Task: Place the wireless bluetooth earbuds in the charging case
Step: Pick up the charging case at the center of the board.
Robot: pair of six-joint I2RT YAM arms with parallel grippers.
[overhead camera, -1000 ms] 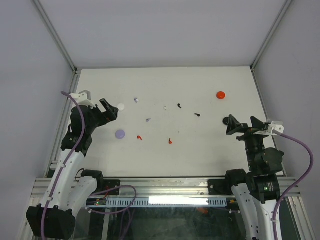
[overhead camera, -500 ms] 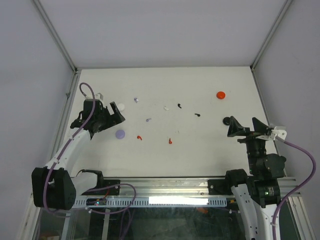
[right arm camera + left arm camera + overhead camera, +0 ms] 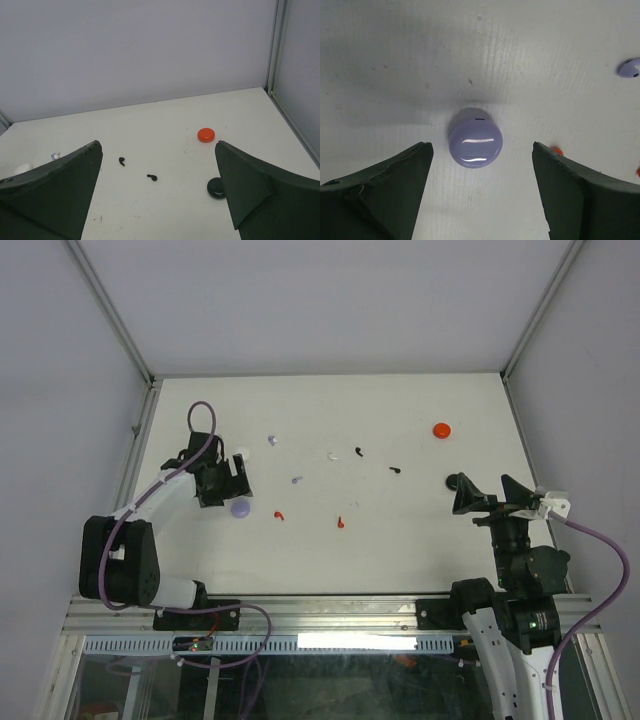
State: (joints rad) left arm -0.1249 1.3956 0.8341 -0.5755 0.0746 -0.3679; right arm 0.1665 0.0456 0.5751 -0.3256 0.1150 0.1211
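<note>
The lilac round case [image 3: 240, 508] lies shut on the table at the left. My left gripper [image 3: 232, 478] is open just above and behind it. In the left wrist view the lilac case [image 3: 475, 137] lies between the open fingers of my left gripper [image 3: 481, 150], untouched. Tiny earbuds lie scattered mid-table: lilac [image 3: 272, 440] [image 3: 297, 480], white [image 3: 332, 455], black [image 3: 358, 451] [image 3: 395, 470], red [image 3: 279, 514] [image 3: 341, 522]. My right gripper [image 3: 487, 492] is open and empty at the right, next to the black case [image 3: 455, 481].
A white case [image 3: 243, 453] lies behind the left gripper. A red case [image 3: 441, 430] lies at the back right and also shows in the right wrist view [image 3: 206, 134], with the black case [image 3: 216, 188] and two black earbuds [image 3: 121, 161] [image 3: 152, 177]. Walls bound the table.
My left arm has swung inward and lowered, bringing its open gripper over the lilac case. The right arm has barely moved. No earbud or case has shifted.
</note>
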